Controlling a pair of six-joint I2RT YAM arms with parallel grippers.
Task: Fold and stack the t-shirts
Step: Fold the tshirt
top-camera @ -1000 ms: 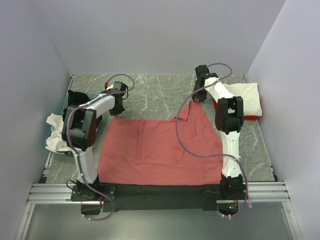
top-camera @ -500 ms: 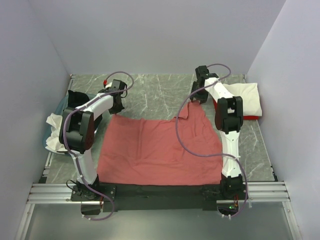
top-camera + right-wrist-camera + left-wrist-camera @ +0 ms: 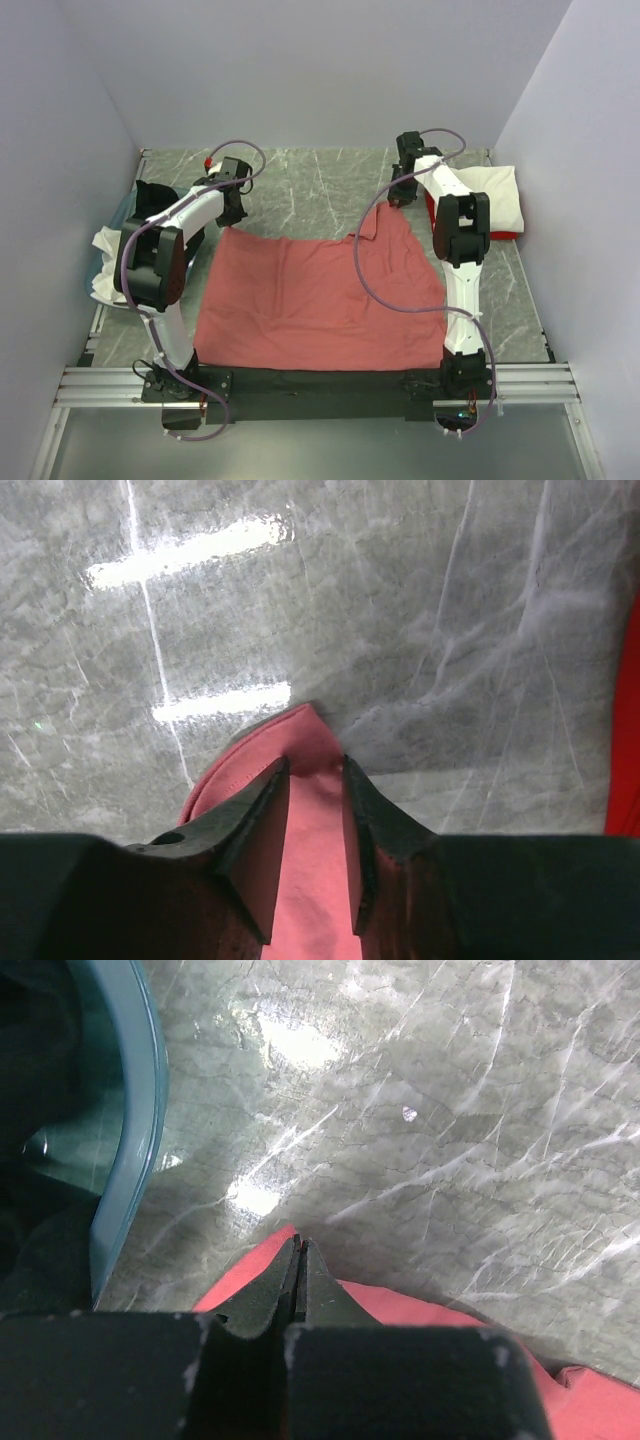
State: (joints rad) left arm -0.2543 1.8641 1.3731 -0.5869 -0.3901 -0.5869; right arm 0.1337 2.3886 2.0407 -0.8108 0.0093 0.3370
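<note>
Grey marble tabletop (image 3: 320, 180), w/ salmon-pink shirt (image 3: 300, 300) spread flat mid-table, its near hem by the arm bases. Cream-white shirt (image 3: 490, 190) sits folded just right of the pink shirt's far-right corner; teal basin (image 3: 130, 1110) is left of its far-left corner. Left gripper (image 3: 300, 1245) clenched on far-left corner, thin pinch. Right gripper (image 3: 314, 765) at far-right corner, jaws parted, cloth between, not clamped yet. Fabric looks light, limp, drapey: take it by corners/edges & lift both evenly, else it'll sag & bunch.
</note>
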